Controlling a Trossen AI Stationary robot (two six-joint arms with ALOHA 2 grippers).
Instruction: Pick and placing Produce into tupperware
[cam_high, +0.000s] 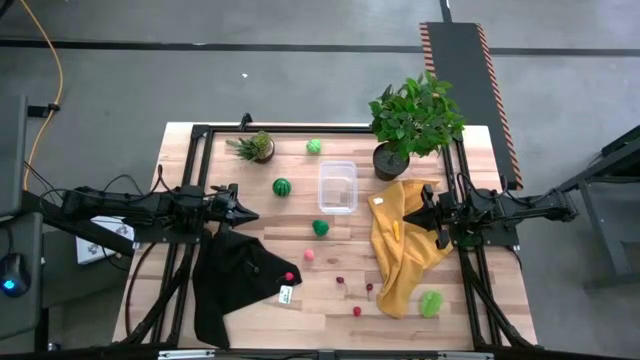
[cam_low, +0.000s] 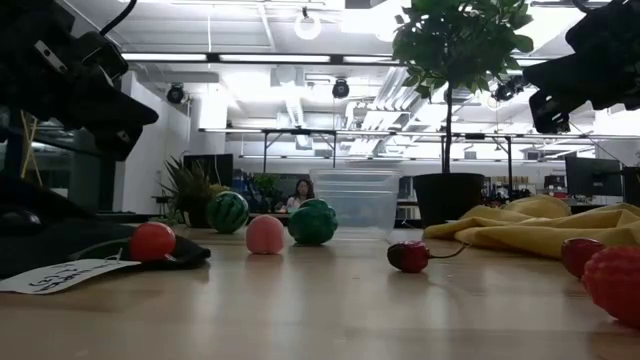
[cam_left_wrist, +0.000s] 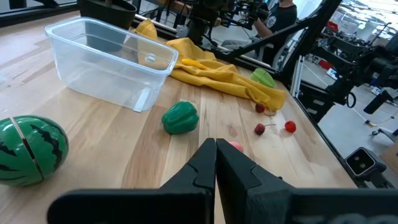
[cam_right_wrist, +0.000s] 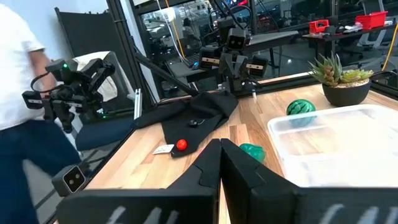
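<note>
Tupperware (cam_high: 337, 187) empty; left end effector (cam_high: 252, 214), right end effector (cam_high: 408, 216) closed

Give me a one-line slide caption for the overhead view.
Empty clear plastic tupperware sits mid-table among scattered toy produce while the shut left gripper and right gripper wait either side.

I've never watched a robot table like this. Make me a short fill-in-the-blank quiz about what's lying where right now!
1. The clear rectangular plastic container holds ____ produce.
2. The striped dark-green toy melon lies between the container and the ____ arm's pincer.
3. The small red ball rests on the ____ cloth.
4. Both the left pincer and the right pincer have their fingers ____.

Missing words: no; left; black; shut
</note>
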